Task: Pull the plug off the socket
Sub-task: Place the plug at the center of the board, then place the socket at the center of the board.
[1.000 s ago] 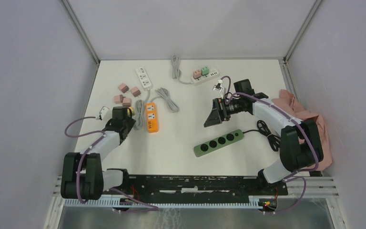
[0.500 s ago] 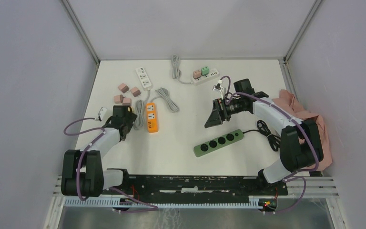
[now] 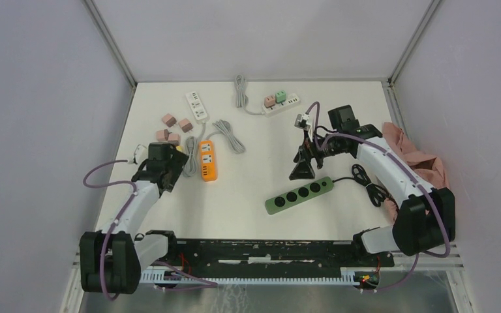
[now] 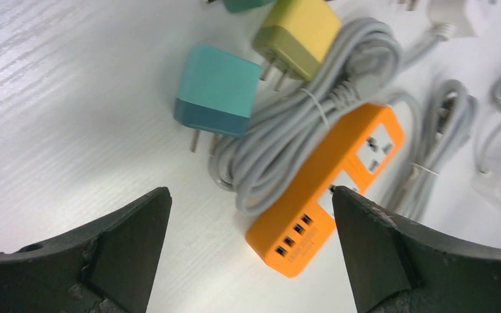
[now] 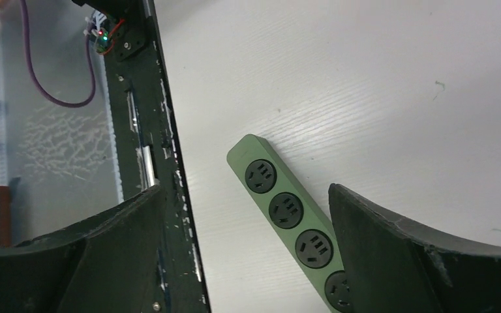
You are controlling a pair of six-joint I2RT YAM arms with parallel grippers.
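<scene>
A white socket strip (image 3: 280, 107) lies at the back of the table with a pink plug (image 3: 269, 101) and a green plug (image 3: 280, 96) standing in it. My left gripper (image 3: 169, 166) (image 4: 249, 195) hangs open beside the orange socket strip (image 3: 208, 160) (image 4: 329, 189). A loose teal plug (image 4: 216, 91) and a yellow plug (image 4: 297, 32) lie on the table beyond its fingers. My right gripper (image 3: 302, 171) (image 5: 244, 189) is tilted, open and empty, over the green socket strip (image 3: 299, 194) (image 5: 287, 212), whose outlets hold nothing.
A coiled grey cable (image 4: 300, 130) lies against the orange strip. Several loose pink plugs (image 3: 173, 129) and a second white strip (image 3: 196, 105) sit at the back left. A pink cloth (image 3: 417, 160) and a black cord (image 3: 365, 182) lie at the right. The black base rail (image 5: 163, 163) runs along the near edge.
My left gripper has opened and drawn back a little to the left. The right gripper has turned a little over the green strip.
</scene>
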